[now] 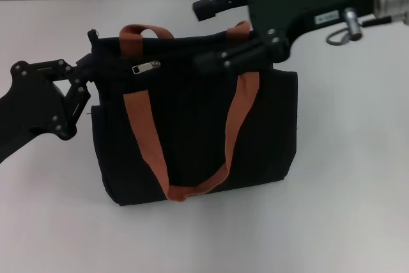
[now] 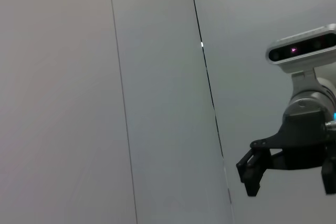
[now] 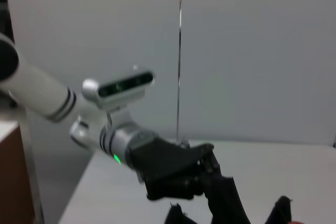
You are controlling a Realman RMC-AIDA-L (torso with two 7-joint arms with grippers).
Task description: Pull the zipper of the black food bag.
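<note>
White table (image 1: 358, 209) w/ matte top fills most of the head view, lit evenly, soft shadows. Behind its far edge, pale grey wall panels (image 2: 157, 77) w/ thin vertical seams. Brown furniture (image 3: 13, 177) stands off one table corner.

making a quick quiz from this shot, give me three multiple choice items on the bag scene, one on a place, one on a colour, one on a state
1. Where is the zipper on the black food bag?
A. on top, near the robot's left end
B. on top, at the robot's right end
C. on the front pocket, low down

2. What colour are the bag's handles?
A. silver
B. rust-orange
C. blue

3. What is the left pincer doing?
A. hanging far from the bag
B. pressed at the bag's left upper corner
C. gripping a handle

Answers:
1 A, the head view shows the silver pull lying beside the left handle's top.
2 B, both webbing straps are rust-orange against the black fabric.
3 B, its tips meet the bag's left corner, while the right pincer is over the bag's right top edge, open.
</note>
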